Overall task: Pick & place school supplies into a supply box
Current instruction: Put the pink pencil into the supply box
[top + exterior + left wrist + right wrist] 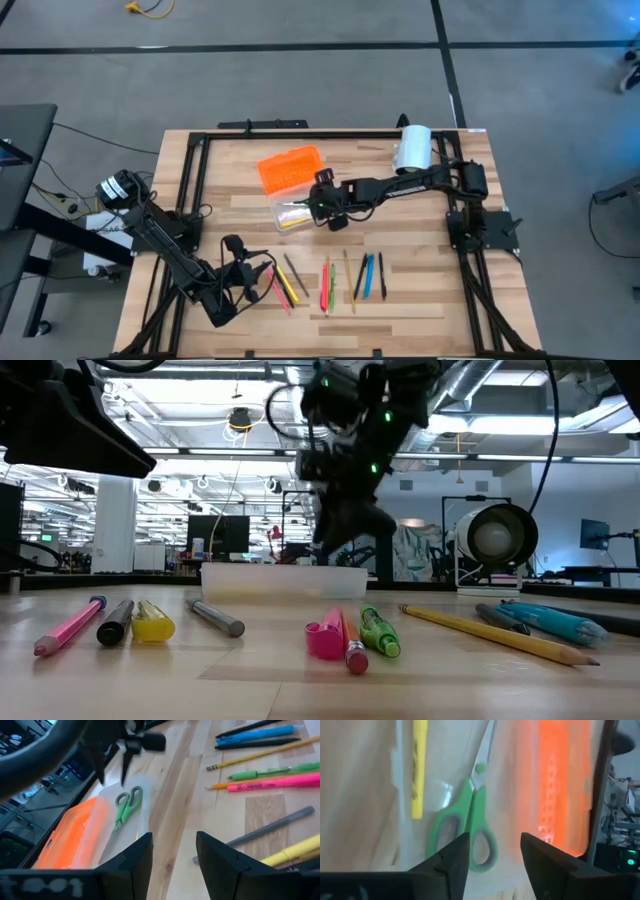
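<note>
The right gripper [322,203] is seen over the clear box [290,213], fingers part open and empty; green scissors [466,827] and a yellow pen [418,767] are shown lying inside. Remaining pens [325,283] are laid toward six o'clock, long axes running twelve to six. The left gripper [243,270], likewise part open and empty, is judged nearer, with a yellow marker [286,287] at its three o'clock.

Both hands [172,857] [492,855] open, empty.
</note>
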